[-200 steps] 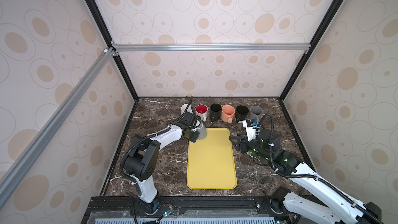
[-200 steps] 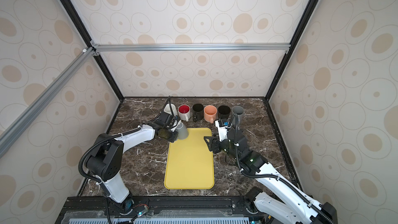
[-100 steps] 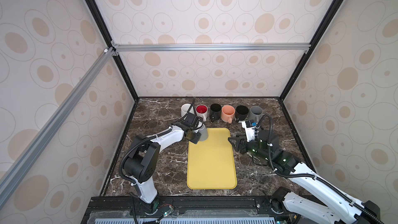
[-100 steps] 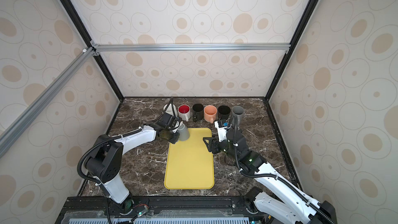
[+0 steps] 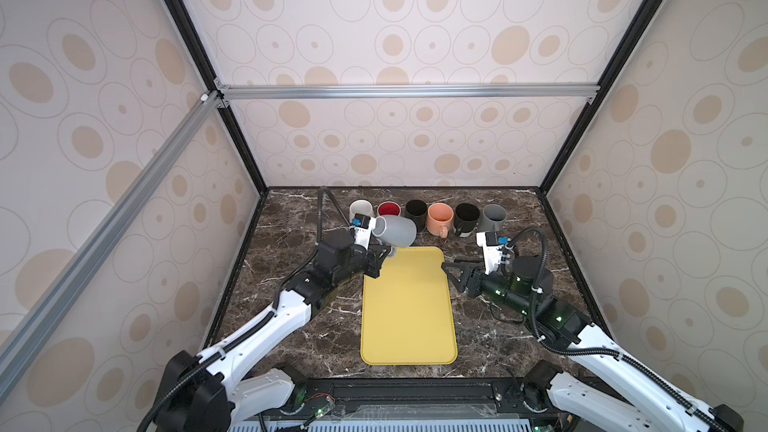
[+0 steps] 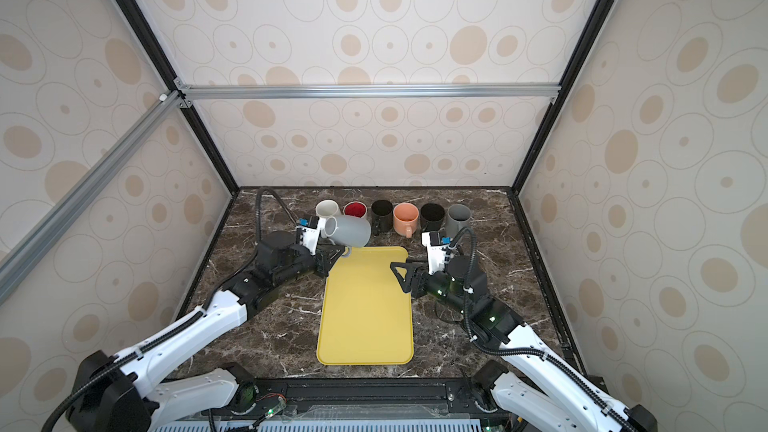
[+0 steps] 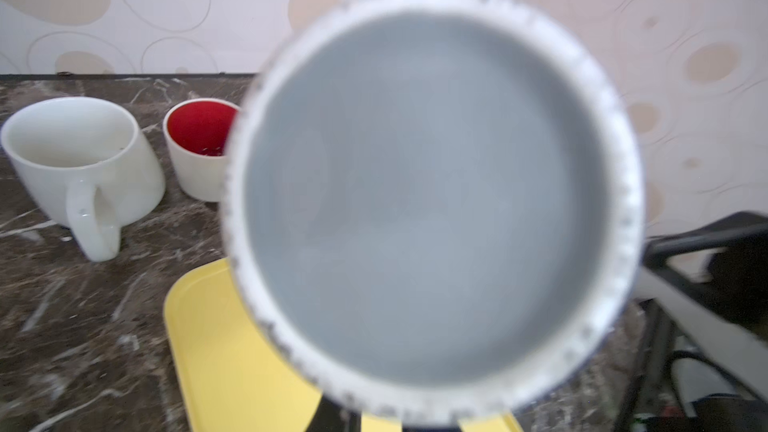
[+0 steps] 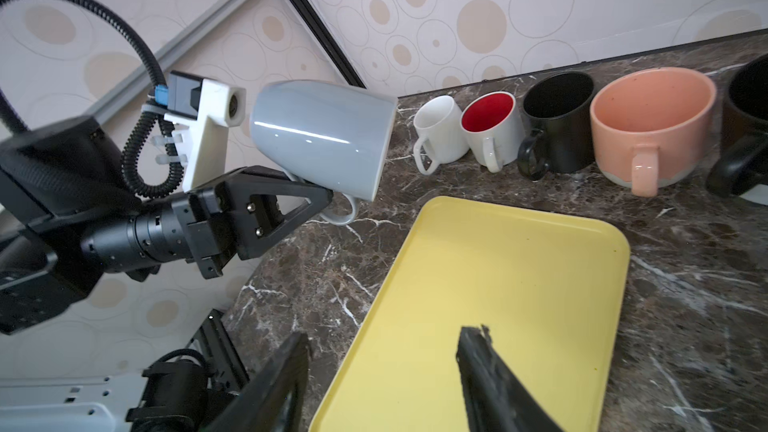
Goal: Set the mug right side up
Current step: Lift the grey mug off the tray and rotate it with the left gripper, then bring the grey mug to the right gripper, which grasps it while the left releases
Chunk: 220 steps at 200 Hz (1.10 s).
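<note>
Two sets of jaws to log. My left jaws are clamped tight on the handle [image 8: 347, 211] of the grey mug [image 5: 395, 231]. The mug is held clear of the surface, above the far left corner of the yellow tray [image 5: 409, 317]. It lies roughly on its side with its base toward my left wrist camera, its mouth facing away to the right and its handle underneath.

My right jaws stand about half apart, holding and touching nothing. They hover at the tray's right edge, near its far corner.

The surface [image 5: 291, 243] is dark marble with white veins, and the tray lies flat at its middle. Six mugs stand upright in a row by the back wall. From left to right in both top views they are:
- white mug [image 5: 360, 209]
- red-lined mug [image 5: 388, 209]
- black mug [image 5: 416, 214]
- peach mug [image 5: 440, 218]
- second black mug [image 5: 466, 218]
- grey cup [image 5: 493, 218]

The enclosure walls [image 5: 415, 35] are pale with beige ovals, framed by black posts and an aluminium rail [image 5: 407, 91].
</note>
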Each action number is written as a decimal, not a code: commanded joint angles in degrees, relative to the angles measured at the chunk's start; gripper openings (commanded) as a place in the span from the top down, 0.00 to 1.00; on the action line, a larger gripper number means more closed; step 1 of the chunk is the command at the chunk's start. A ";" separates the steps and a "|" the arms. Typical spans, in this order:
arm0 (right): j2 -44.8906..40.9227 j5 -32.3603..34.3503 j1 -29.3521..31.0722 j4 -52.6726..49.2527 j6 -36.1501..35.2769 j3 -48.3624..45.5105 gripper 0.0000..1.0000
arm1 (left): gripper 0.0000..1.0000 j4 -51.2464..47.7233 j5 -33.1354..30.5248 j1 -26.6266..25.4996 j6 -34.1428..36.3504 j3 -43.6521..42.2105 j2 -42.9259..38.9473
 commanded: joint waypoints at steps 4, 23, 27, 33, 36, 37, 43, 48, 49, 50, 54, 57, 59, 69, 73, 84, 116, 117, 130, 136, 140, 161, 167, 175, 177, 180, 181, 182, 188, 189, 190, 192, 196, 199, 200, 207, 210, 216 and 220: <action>0.52 -5.42 -0.06 11.30 8.55 -1.89 0.41 | 1.00 32.37 6.86 -0.18 -18.38 -5.51 -3.75; 3.78 -10.12 -0.06 19.10 13.33 -2.10 0.41 | 1.00 47.61 9.05 -0.23 -28.88 -10.00 -3.00; 4.53 -11.01 -0.06 20.15 13.96 -1.87 0.41 | 1.00 50.72 9.17 -0.22 -30.92 -10.81 -2.64; 5.50 -12.20 -0.06 21.40 14.50 -1.57 0.40 | 1.00 55.05 9.18 -0.28 -33.90 -11.83 -2.01; 6.00 -12.57 -0.06 21.89 14.77 -1.37 0.40 | 1.00 57.08 9.97 -0.27 -35.20 -12.11 -1.61; 6.12 -12.72 -0.06 22.05 14.85 -1.31 0.40 | 1.00 57.76 10.41 -0.24 -35.64 -12.18 -1.43; 6.86 -13.27 -0.01 22.79 15.09 -0.95 0.40 | 1.00 61.52 11.85 -0.16 -37.88 -12.49 -0.47; 7.48 -13.81 -0.06 23.28 15.00 -0.66 0.39 | 1.00 63.98 12.42 -0.19 -39.62 -12.59 0.37; 7.57 -13.86 -0.06 23.41 14.97 -0.60 0.39 | 1.00 64.37 12.47 -0.20 -39.91 -12.64 0.52; 7.70 -13.98 -0.02 23.51 14.90 -0.57 0.39 | 1.00 64.74 12.58 -0.20 -40.24 -12.62 0.68; 8.11 -14.33 -0.06 23.95 14.78 -0.33 0.39 | 1.00 66.17 12.81 -0.22 -41.58 -12.68 1.21; 8.30 -14.54 -0.06 24.10 14.69 -0.10 0.39 | 1.00 67.35 13.17 -0.21 -42.59 -12.78 1.64; 8.48 -14.67 -0.06 24.07 14.61 0.08 0.39 | 1.00 68.27 13.45 -0.27 -43.29 -12.78 2.06; 9.06 -15.30 -0.02 23.88 13.84 0.87 0.39 | 1.00 74.12 14.74 -0.23 -46.65 -12.94 4.10; 9.29 -15.70 -0.06 23.95 13.65 1.13 0.39 | 1.00 75.92 15.05 -0.26 -47.87 -13.10 4.75; 9.72 -17.09 -0.06 24.78 13.35 1.84 0.39 | 1.00 80.12 15.21 -0.23 -51.10 -13.52 6.49; 10.64 -18.53 -0.06 24.93 12.94 3.74 0.39 | 1.00 88.39 16.51 -0.44 -56.52 -13.71 10.24; 10.64 -18.60 -0.06 24.93 12.97 3.80 0.39 | 1.00 88.49 16.49 -0.45 -56.58 -13.72 10.24; 10.88 -19.13 0.06 25.19 12.86 4.55 0.39 | 1.00 89.51 16.75 -0.71 -57.23 -13.78 11.01; 10.98 -19.24 0.03 25.09 12.86 5.13 0.40 | 1.00 89.93 17.11 -0.81 -57.58 -13.66 11.44; 10.99 -19.28 0.09 24.86 12.74 5.33 0.39 | 1.00 90.06 17.13 -0.93 -57.69 -13.58 11.56; 11.67 -20.39 0.12 23.86 11.96 7.28 0.40 | 1.00 90.35 16.91 -1.48 -57.66 -13.92 12.04; 12.01 -20.79 0.17 23.66 11.62 7.89 0.40 | 1.00 90.34 16.99 -1.57 -57.62 -13.92 12.16; 12.38 -20.82 0.28 23.08 11.39 8.60 0.41 | 1.00 90.58 16.99 -1.66 -57.61 -13.92 12.25; 12.51 -20.70 0.42 22.98 11.26 8.78 0.41 | 1.00 90.69 16.96 -1.67 -57.61 -13.92 12.27; 12.69 -20.58 0.53 22.70 11.10 9.03 0.42 | 1.00 90.81 17.06 -1.77 -57.61 -13.92 12.34; 12.76 -20.50 0.54 22.54 11.04 9.08 0.42 | 1.00 90.84 17.07 -1.78 -57.61 -13.96 12.39; 12.80 -20.46 0.55 22.42 10.96 9.19 0.42 | 1.00 90.90 17.08 -1.78 -57.61 -13.94 12.38; 13.24 -20.26 0.90 21.67 10.49 9.77 0.42 | 1.00 91.19 17.09 -1.83 -57.85 -13.88 12.51; 13.35 -20.21 0.90 21.50 10.38 9.89 0.43 | 1.00 91.21 17.09 -1.81 -57.82 -13.90 12.52; 13.44 -20.18 0.91 21.33 10.28 9.99 0.43 | 1.00 91.26 17.09 -1.80 -57.89 -13.86 12.53; 13.56 -20.08 0.97 21.04 10.16 10.24 0.43 | 1.00 91.30 17.09 -1.79 -57.93 -13.84 12.56; 13.83 -20.03 1.21 20.61 9.83 10.54 0.43 | 1.00 91.39 17.21 -1.80 -57.91 -13.75 12.62; 14.07 -19.92 1.33 20.48 9.71 10.70 0.44 | 1.00 91.40 17.21 -1.91 -57.93 -13.67 12.66; 14.12 -19.91 1.38 20.47 9.64 10.79 0.44 | 1.00 91.40 17.28 -1.94 -57.95 -13.66 12.64; 14.64 -19.89 1.67 20.53 9.47 11.17 0.44 | 1.00 91.33 17.50 -1.91 -57.74 -13.49 12.72; 14.87 -19.83 1.78 20.60 9.46 11.27 0.45 | 1.00 91.31 17.52 -1.92 -57.71 -13.48 12.78; 15.24 -19.74 1.94 20.72 9.39 11.56 0.45 | 1.00 91.31 17.37 -2.00 -57.64 -13.57 12.80; 15.52 -19.47 2.22 20.56 9.27 11.81 0.45 | 1.00 91.35 17.37 -2.04 -57.62 -13.56 12.79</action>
